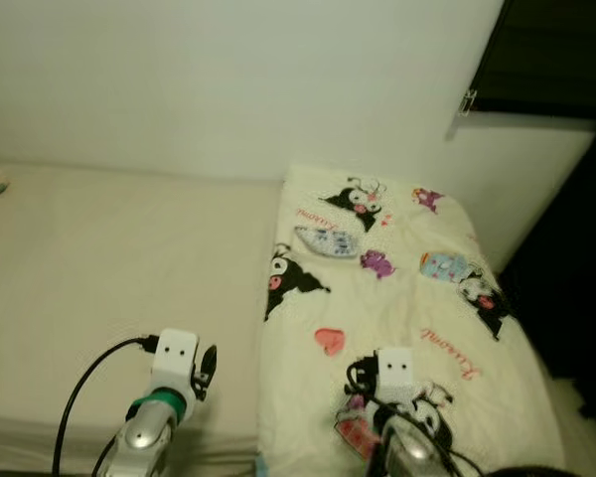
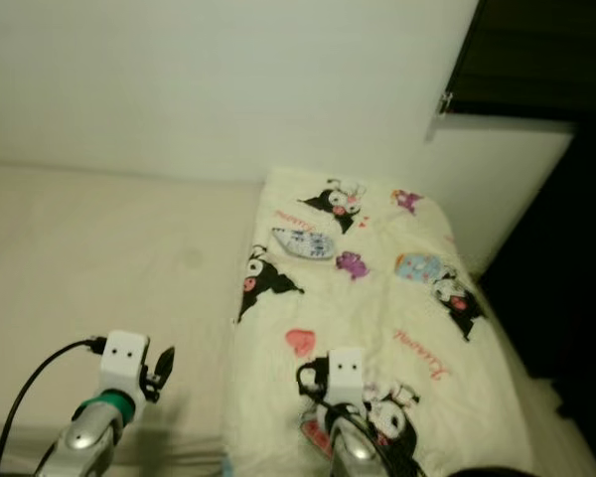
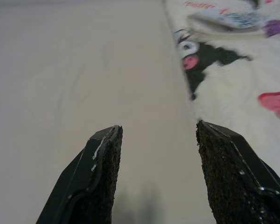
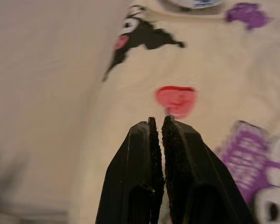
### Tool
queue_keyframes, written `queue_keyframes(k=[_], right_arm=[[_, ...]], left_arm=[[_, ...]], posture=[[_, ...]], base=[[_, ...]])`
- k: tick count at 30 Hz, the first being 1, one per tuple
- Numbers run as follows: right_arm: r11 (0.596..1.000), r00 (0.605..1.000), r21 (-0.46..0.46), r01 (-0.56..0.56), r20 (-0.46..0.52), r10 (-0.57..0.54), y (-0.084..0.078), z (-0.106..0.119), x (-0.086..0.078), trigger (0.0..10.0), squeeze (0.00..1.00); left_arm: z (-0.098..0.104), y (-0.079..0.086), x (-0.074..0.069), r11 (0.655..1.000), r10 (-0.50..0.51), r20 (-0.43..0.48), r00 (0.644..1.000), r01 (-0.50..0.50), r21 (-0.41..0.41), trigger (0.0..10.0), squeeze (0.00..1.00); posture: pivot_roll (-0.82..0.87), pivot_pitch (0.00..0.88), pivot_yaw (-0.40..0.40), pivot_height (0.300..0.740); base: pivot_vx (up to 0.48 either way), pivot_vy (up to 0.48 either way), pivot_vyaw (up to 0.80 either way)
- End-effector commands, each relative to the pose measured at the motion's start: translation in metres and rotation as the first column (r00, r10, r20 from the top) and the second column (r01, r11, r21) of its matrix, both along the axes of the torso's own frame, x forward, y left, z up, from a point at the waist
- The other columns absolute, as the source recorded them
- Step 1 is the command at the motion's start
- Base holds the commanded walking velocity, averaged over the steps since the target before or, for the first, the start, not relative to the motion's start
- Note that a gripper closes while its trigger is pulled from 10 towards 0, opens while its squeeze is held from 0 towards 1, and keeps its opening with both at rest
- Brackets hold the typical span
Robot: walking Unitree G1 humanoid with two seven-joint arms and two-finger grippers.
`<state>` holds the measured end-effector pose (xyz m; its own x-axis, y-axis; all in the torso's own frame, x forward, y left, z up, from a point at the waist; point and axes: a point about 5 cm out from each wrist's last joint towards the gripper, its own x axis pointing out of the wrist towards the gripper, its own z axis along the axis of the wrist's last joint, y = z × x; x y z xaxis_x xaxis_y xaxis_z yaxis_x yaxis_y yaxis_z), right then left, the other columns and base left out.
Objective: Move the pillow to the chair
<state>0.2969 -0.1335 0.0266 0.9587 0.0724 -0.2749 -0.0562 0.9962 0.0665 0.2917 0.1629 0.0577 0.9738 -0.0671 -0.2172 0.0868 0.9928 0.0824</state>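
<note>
Left eye view: pillow [image 1: 387,298] lies flat on bed [image 1: 109,268], right side. Left gripper [image 3: 154,177] spread, beside pillow edge; right gripper [image 4: 158,140] pinched empty above pillow, poised for grasp.

Silver arms, white wrist blocks, black-fingered left tool [image 3: 156,175]

You're in a home bedroom. A bed [image 1: 109,258] with a plain beige sheet runs along a bare white wall [image 1: 228,79]. On it, against the wall, lies a pillow [image 1: 397,328] in cream fabric printed with cartoon figures, hearts and script. Dim indoor light. At the right a dark opening [image 1: 551,50] breaks the wall, with pale floor beside the bed.
</note>
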Motion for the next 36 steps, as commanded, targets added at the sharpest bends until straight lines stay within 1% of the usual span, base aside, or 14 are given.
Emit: queue_keyframes(k=[1,9,15,16,17,18,19,23,27,28,32,36], right_arm=[[1.000,1.000,-0.003,0.001,-0.026,-0.001,-0.001,-0.005,-0.004,10.0,0.00],[1.000,1.000,-0.002,-0.006,-0.027,0.006,0.001,-0.005,-0.004,10.0,0.00],[1.000,1.000,-0.003,0.001,-0.030,-0.001,0.000,-0.006,-0.006,10.0,0.00],[1.000,1.000,-0.002,0.007,-0.030,-0.007,-0.001,-0.007,-0.006,10.0,0.00],[1.000,0.999,0.000,0.014,-0.030,-0.014,-0.002,-0.007,-0.007,10.0,0.00],[1.000,0.999,0.000,0.014,-0.030,-0.014,-0.002,-0.007,-0.007,10.0,0.00],[1.000,0.999,0.001,0.019,-0.029,-0.019,-0.002,-0.007,-0.007,10.0,0.00],[1.000,0.999,0.003,0.026,-0.029,-0.026,-0.003,-0.007,-0.009,10.0,0.00],[1.000,0.999,0.005,0.030,-0.030,-0.030,-0.003,-0.008,-0.010,10.0,0.00],[0.999,0.999,0.005,0.033,-0.031,-0.033,-0.004,-0.008,-0.010,10.0,0.00],[0.999,0.999,0.005,0.035,-0.034,-0.035,-0.004,-0.008,-0.010,10.0,0.00],[0.998,0.996,0.013,0.062,-0.063,-0.061,-0.008,-0.014,-0.014,10.0,0.00]], left_arm=[[-0.007,0.003,-0.005,1.000,0.006,-0.030,1.000,-0.006,0.011,10.0,0.00],[-0.009,0.003,-0.008,1.000,0.006,-0.035,0.999,-0.006,0.012,10.0,0.00],[-0.009,0.002,-0.007,1.000,-0.003,-0.040,0.999,0.004,0.022,10.0,0.00],[-0.010,0.007,-0.007,0.998,0.023,-0.051,0.998,-0.020,0.063,10.0,0.00],[-0.012,0.013,-0.007,0.996,0.057,-0.060,0.997,-0.053,0.067,10.0,0.00],[-0.012,0.013,-0.007,0.996,0.057,-0.060,0.997,-0.053,0.067,10.0,0.00],[-0.012,0.016,-0.007,0.995,0.077,-0.067,0.995,-0.072,0.073,10.0,0.00],[-0.012,0.019,-0.006,0.994,0.075,-0.075,0.994,-0.069,0.085,10.0,0.00],[-0.012,0.019,-0.006,0.995,0.060,-0.085,0.995,-0.054,0.081,10.0,0.00],[-0.014,0.017,-0.006,0.997,0.053,-0.104,0.993,-0.046,0.069,10.0,0.00],[-0.017,0.014,-0.006,0.997,0.033,-0.122,0.992,-0.025,0.069,10.0,0.00],[-0.024,0.000,-0.007,0.994,-0.065,-0.155,0.986,0.078,0.079,10.0,0.00]], posture=[[-0.04,0.034,0.012,0.740],[-0.04,0.030,0.014,0.740],[-0.04,0.033,0.025,0.740],[-0.05,0.035,0.035,0.740],[-0.05,0.035,0.035,0.740],[-0.05,0.035,0.035,0.740],[-0.05,0.036,0.041,0.740],[-0.05,0.040,0.048,0.740],[-0.05,0.044,0.051,0.740],[-0.05,0.048,0.052,0.740],[-0.05,0.052,0.051,0.740],[-0.05,0.059,0.047,0.740]], base=[[0.000,0.345,0.00],[0.000,0.353,0.00],[0.000,0.346,0.00],[0.000,0.000,0.00],[0.000,-0.398,0.00],[0.000,-0.398,0.00],[0.000,-0.442,0.00],[0.000,-0.448,0.00],[0.000,-0.452,0.00],[0.000,0.000,0.00],[0.000,0.000,0.00],[0.000,0.000,0.00]])
